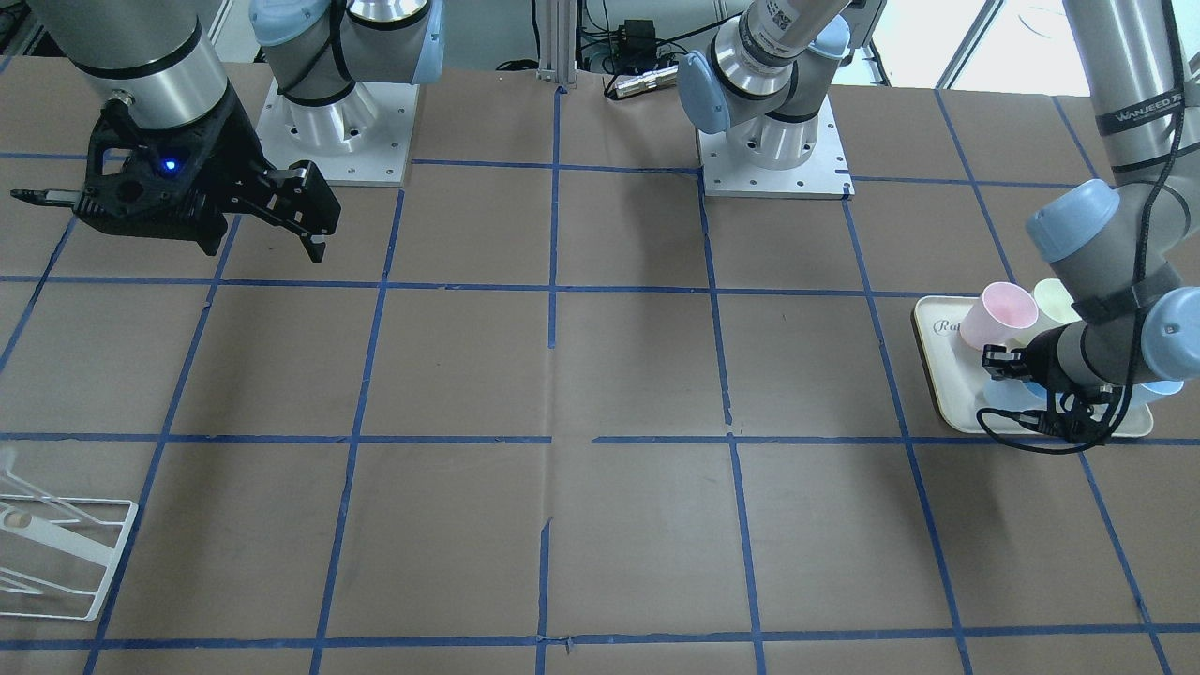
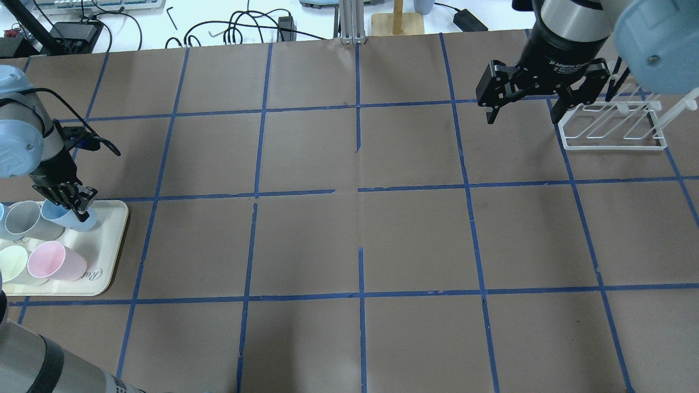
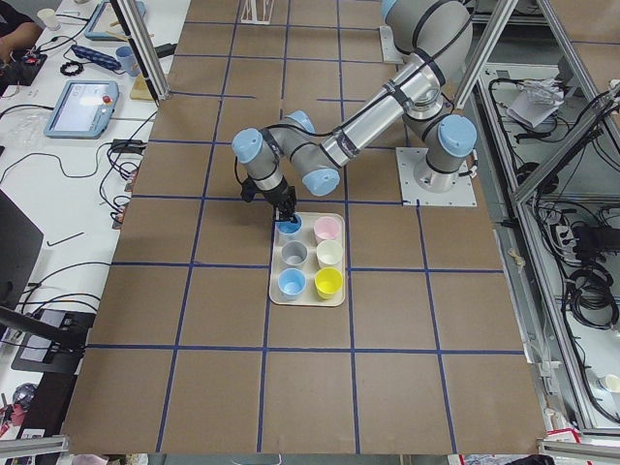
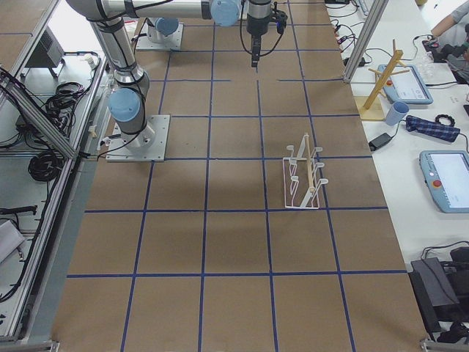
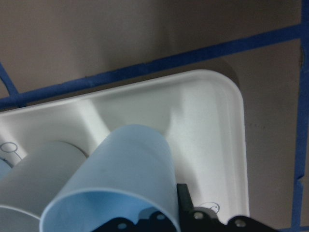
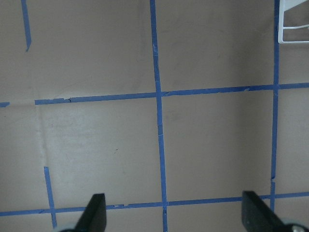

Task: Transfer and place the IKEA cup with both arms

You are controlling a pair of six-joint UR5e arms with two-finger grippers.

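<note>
- Cream tray (image 2: 112, 240) held six cups: the IKEA cup (image 2: 87, 222), tilted at one corner, plus grey cup (image 3: 294, 254), pink cup (image 3: 327, 229), pale cup (image 3: 330, 254), yellow cup (image 3: 328, 283) and second blue cup (image 3: 292, 283).
- Left gripper (image 2: 81, 207) pinched the IKEA cup's rim; right gripper (image 2: 523, 119) hung wide open and empty beside the wire rack (image 2: 611, 134).
- Overhead view cut off the tray's left side.

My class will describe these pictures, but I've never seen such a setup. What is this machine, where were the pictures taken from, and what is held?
A robot's left arm and right arm, bolted to a table, each end in a two-finger pincer. Four pictures come from fixed cameras: facing the robot, above the table, and at each table end; two from wrist cameras. A tray on the robot's left holds six cups, including a pink cup and a grey cup. The left pincer is shut on the rim of a pale-blue cup. The right pincer hangs open, empty. A wire rack stands on its right.
</note>
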